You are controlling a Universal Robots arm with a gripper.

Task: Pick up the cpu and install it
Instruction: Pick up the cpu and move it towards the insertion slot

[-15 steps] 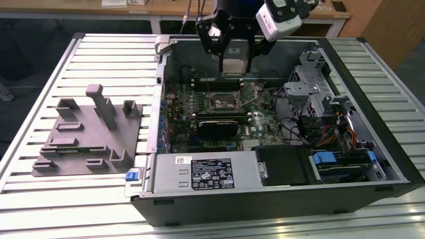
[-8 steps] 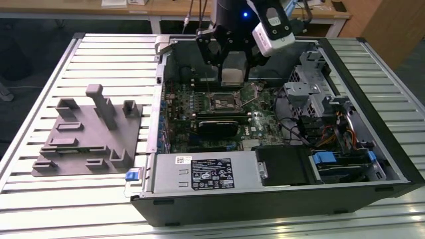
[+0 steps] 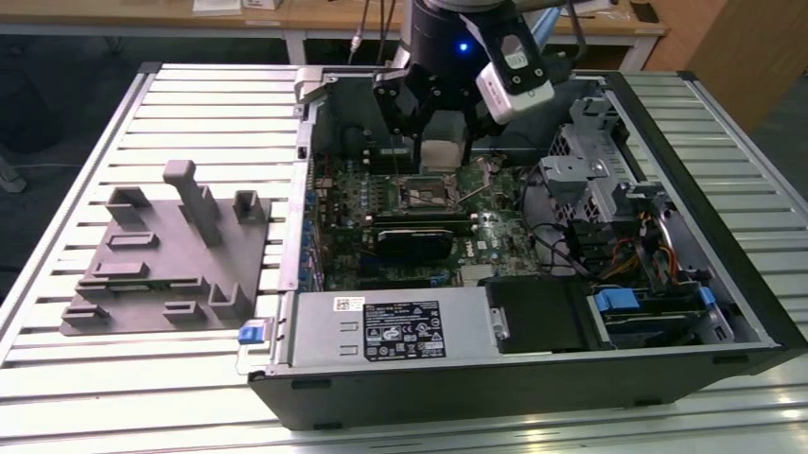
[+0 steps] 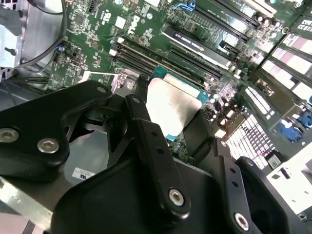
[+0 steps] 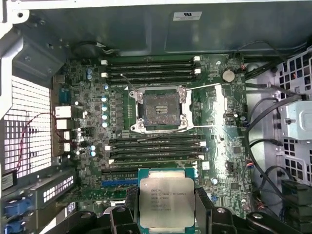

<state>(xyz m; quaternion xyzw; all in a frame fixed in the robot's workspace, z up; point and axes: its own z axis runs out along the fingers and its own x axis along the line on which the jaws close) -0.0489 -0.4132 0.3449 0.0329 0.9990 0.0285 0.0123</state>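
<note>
Currently hand point(image 5: 167, 207) clamped on cpu point(image 5: 167, 195), hovering above motherboard point(image 5: 222, 156), apart from open socket point(image 5: 160, 109).

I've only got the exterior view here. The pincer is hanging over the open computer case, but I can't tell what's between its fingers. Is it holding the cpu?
Observer: Yes. In the first wrist view the pincer is shut on the cpu, gripping two opposite edges, with the silvery top facing the camera.
Operator: Is the socket free?
Observer: The socket shows a bare dark bed with no chip in it.
Operator: Is the cpu over it yet?
Observer: It doesn't look so. In that view a bank of memory slots shows between the cpu and the socket, so the cpu appears short of it.
</note>
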